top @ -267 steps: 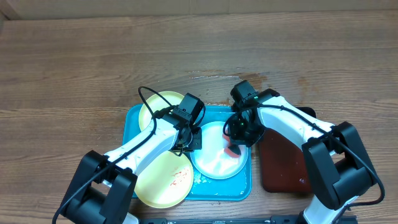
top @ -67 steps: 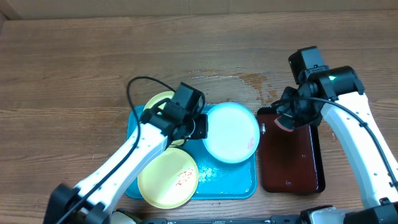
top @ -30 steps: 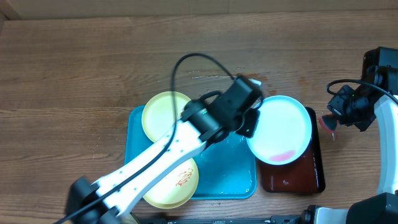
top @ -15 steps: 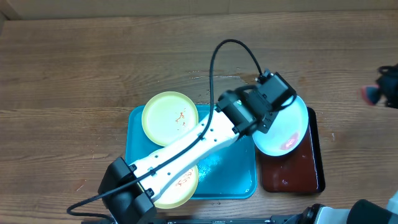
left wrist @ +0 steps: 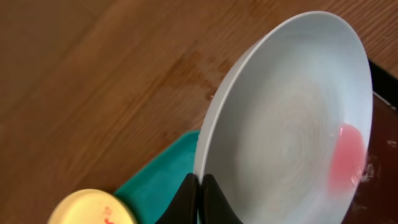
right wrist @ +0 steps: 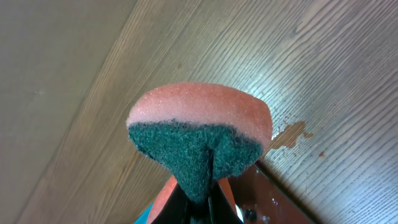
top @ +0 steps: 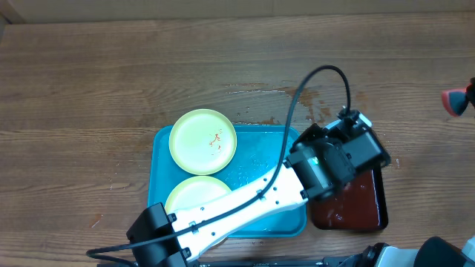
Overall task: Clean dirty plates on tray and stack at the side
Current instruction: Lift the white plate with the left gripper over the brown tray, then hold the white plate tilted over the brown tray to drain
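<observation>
My left gripper [left wrist: 200,188] is shut on the rim of the pale mint-white plate [left wrist: 292,124]. It holds the plate tilted steeply on edge, with a pink smear low on its right side. In the overhead view the left gripper [top: 343,152] is over the dark red-brown tray and hides that plate. Two pale yellow plates lie on the turquoise tray [top: 157,174]. The far one [top: 202,141] has red smears, and the near one [top: 194,196] is partly under my left arm. My right gripper [right wrist: 199,194] is shut on a pink and green sponge [right wrist: 199,127] at the far right edge [top: 456,100].
The dark red-brown tray [top: 360,208] lies right of the turquoise tray and looks wet. Wet stains mark the wooden table [top: 297,95] behind both trays. My left arm's cable [top: 312,78] loops above the trays.
My left arm has carried the mint-white plate right, from the turquoise tray to over the red-brown tray, tipping it on edge. My right gripper has taken the sponge to the far right.
</observation>
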Controlling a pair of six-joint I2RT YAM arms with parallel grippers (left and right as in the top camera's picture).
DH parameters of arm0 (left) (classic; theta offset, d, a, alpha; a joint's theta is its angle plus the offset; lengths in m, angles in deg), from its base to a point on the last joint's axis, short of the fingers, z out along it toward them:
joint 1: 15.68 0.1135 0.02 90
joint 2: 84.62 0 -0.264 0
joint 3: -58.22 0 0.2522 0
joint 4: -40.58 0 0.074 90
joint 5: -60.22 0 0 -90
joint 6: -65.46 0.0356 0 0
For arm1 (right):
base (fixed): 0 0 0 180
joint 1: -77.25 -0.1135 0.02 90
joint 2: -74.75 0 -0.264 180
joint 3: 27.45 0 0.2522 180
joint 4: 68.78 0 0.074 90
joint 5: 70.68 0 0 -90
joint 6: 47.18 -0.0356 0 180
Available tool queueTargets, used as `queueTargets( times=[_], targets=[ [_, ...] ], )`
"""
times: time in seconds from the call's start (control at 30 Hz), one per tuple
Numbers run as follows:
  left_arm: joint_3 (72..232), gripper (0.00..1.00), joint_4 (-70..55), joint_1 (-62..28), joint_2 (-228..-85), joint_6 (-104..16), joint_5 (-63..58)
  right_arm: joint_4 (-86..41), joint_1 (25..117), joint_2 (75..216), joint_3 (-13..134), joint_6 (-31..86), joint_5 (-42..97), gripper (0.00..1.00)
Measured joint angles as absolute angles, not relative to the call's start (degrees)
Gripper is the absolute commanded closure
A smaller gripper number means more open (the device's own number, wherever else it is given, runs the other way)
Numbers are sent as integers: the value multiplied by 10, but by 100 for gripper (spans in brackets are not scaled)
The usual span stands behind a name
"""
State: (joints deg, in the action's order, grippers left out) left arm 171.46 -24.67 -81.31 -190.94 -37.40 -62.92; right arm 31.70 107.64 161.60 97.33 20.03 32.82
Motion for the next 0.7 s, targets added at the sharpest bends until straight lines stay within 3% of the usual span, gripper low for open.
queueTargets(
  times=[0.7],
  targets=[
    [1715, 96, -186, -945, -1909, -243, -892, 321, 1076, 1616, 973, 211, 356, 96]
  ],
)
